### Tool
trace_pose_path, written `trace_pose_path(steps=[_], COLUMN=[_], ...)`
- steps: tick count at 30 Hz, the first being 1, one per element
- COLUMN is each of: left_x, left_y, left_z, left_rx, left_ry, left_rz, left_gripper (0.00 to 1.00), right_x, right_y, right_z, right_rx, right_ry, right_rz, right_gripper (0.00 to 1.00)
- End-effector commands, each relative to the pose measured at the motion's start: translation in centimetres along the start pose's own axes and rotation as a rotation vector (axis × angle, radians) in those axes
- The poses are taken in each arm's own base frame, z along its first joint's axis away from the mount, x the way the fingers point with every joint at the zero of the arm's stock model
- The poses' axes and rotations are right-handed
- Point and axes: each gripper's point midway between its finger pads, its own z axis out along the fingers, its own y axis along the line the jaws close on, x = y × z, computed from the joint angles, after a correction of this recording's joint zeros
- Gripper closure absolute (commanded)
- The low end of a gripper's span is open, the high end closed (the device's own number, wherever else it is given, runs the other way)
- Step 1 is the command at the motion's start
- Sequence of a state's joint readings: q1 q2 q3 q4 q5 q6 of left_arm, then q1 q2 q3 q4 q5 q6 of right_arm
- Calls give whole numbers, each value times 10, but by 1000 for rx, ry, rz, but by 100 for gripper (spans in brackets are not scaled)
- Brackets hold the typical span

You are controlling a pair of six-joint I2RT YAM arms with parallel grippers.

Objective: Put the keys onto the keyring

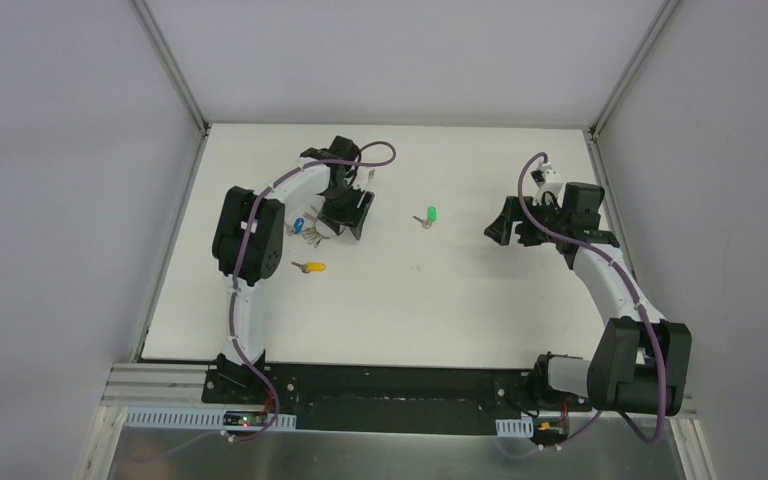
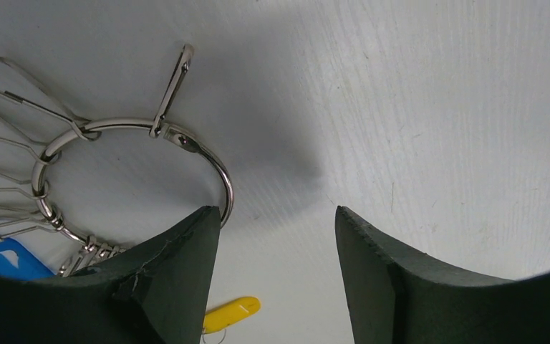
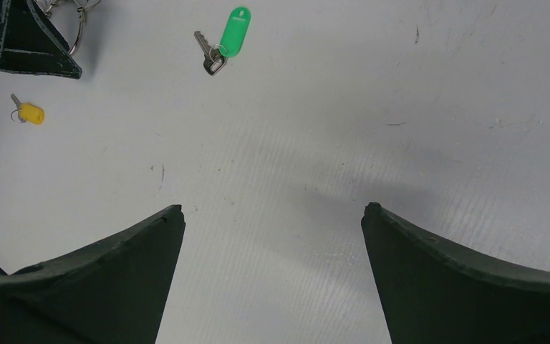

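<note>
The keyring [image 2: 223, 183] is a thin silver ring with a fan of wire clasps and a blue-headed key [image 2: 3, 254], lying flat at the table's left. My left gripper [image 2: 276, 215] hangs open just above it. The ring's right arc runs behind the left fingertip [image 2: 199, 226], and only bare table lies between the jaws. The yellow-headed key [image 1: 312, 267] lies a little nearer than the ring and shows below the left finger [image 2: 233, 313]. Mid-table lies the green-headed key [image 1: 429, 216], also in the right wrist view [image 3: 234, 32]. My right gripper [image 3: 272, 208] is wide open over bare table, well right of the green key.
White walls with metal corner posts [image 1: 175, 70] close in the table [image 1: 560, 320] on three sides. The arm bases sit on the black rail [image 1: 390, 385] at the near edge. From the right wrist, the left gripper [image 3: 25, 43] shows as a dark block at top left.
</note>
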State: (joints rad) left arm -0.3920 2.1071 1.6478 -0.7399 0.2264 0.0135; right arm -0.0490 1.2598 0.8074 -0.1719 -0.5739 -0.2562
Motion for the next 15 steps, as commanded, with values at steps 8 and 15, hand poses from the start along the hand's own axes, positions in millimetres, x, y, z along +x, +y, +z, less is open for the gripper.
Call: trace_pose_path(steps=[8, 15], left_x=[5, 39], left_y=[-9, -36], left_z=[10, 8], left_rx=[42, 70], left_ry=[46, 83], left_rz=[-49, 8], left_gripper=[38, 43], right_x=[-7, -7], right_y=[1, 0], right_z=[-3, -4], right_rx=[-7, -3], right_ry=[-17, -19], right_rz=[-32, -38], right_gripper=[2, 2])
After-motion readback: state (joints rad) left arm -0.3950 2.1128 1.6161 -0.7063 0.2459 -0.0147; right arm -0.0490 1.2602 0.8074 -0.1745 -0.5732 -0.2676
